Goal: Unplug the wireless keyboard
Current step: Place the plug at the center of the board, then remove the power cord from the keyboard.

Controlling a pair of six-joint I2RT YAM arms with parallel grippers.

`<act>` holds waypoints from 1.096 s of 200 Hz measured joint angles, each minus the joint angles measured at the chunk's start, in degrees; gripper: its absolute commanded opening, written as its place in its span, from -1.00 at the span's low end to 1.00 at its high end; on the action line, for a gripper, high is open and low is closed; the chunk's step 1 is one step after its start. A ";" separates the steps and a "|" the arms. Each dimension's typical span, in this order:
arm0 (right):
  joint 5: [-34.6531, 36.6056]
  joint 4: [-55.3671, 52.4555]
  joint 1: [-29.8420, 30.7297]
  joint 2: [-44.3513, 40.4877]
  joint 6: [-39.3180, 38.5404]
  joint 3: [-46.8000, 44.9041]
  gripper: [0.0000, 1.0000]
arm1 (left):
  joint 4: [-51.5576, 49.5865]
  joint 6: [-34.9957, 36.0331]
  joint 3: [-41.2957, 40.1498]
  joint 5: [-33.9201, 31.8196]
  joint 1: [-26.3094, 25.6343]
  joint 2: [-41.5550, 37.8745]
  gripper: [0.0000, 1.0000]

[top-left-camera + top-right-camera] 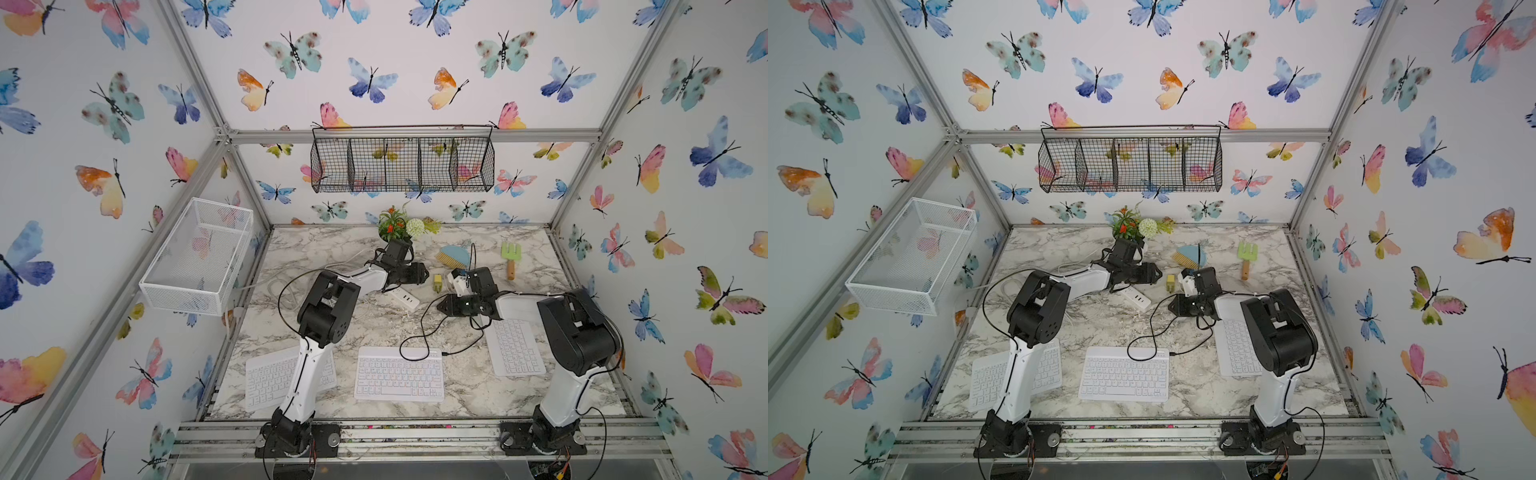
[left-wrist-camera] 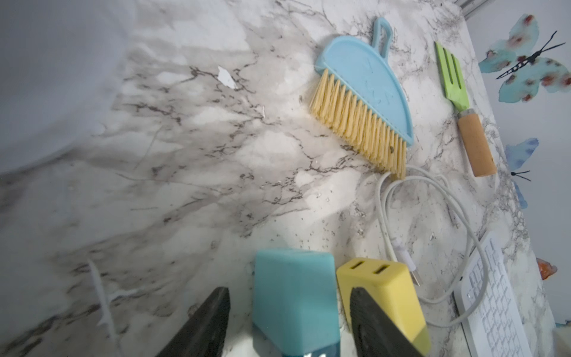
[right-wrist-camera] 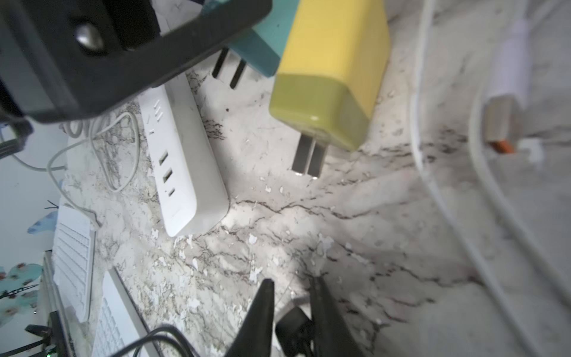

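The wireless keyboard [image 1: 399,374] [image 1: 1124,374], white with faint pastel keys, lies flat at the table's front middle. A black cable [image 1: 415,328] loops from its far right corner up to my right gripper [image 1: 441,306] [image 3: 292,282]. Those fingers stand slightly apart, and the cable's black plug [image 3: 293,321] sits loosely between them. My left gripper [image 1: 426,274] [image 2: 290,290] is open around a teal charger [image 2: 293,296], with a gap on each side. The charger's prongs [image 3: 230,71] are bare, free of the white power strip [image 3: 182,160].
A yellow charger [image 2: 380,293] lies beside the teal one, next to a loose white cable [image 2: 432,201]. A blue brush [image 1: 453,255], a green fork [image 1: 510,257] and a plant [image 1: 395,226] sit behind. Plain white keyboards lie at the left [image 1: 270,380] and right [image 1: 515,349].
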 measured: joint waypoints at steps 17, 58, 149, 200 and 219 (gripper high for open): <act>2.14 -4.00 0.00 0.00 -2.64 2.69 -0.16 | -1.01 0.31 -0.31 0.09 0.00 -1.77 0.36; 6.62 -13.38 0.00 -0.11 -10.16 6.32 0.01 | -2.10 1.57 -1.62 0.04 0.00 -9.20 0.36; 11.65 -20.00 0.00 -18.49 -22.47 4.59 0.27 | -8.70 5.44 -16.50 -3.23 0.00 -26.14 0.32; 10.58 -23.85 2.62 -27.63 -30.42 -2.99 0.28 | -15.43 4.87 -27.91 -6.19 -0.28 -37.29 0.30; 10.93 -26.80 6.12 -30.45 -34.47 -4.07 0.31 | -17.68 3.74 -31.82 -7.80 -1.42 -40.87 0.29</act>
